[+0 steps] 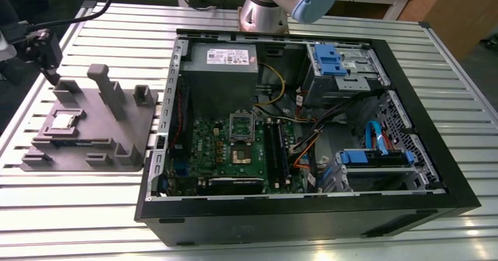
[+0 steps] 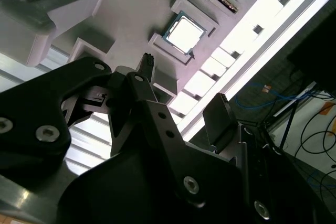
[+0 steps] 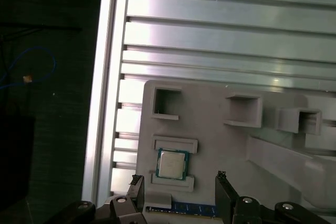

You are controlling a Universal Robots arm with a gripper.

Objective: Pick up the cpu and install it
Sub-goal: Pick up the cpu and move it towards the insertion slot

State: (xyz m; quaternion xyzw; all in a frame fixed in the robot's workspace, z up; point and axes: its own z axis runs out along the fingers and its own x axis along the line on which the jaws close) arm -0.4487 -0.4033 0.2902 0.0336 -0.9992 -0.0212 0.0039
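The cpu (image 1: 64,121) is a small square chip with a shiny metal top. It lies flat in a shallow pocket on the grey fixture plate (image 1: 132,133), at the exterior view's left. Both wrist views show the cpu (image 2: 185,32) (image 3: 172,163) seated between low ribs of the fixture plate (image 3: 210,129). My gripper (image 1: 51,77) hangs above the plate's far left corner, apart from the chip. In the wrist views the gripper (image 3: 178,178) (image 2: 184,80) stands open, with nothing between its black fingers (image 3: 224,192).
An open black computer case (image 1: 435,173) lies at the exterior view's right, with a green motherboard, its silver-framed socket (image 1: 241,127) and a grey power supply (image 1: 221,69). Tall posts (image 1: 105,89) rise from the fixture. The slatted aluminium table's edge (image 3: 100,103) runs close by.
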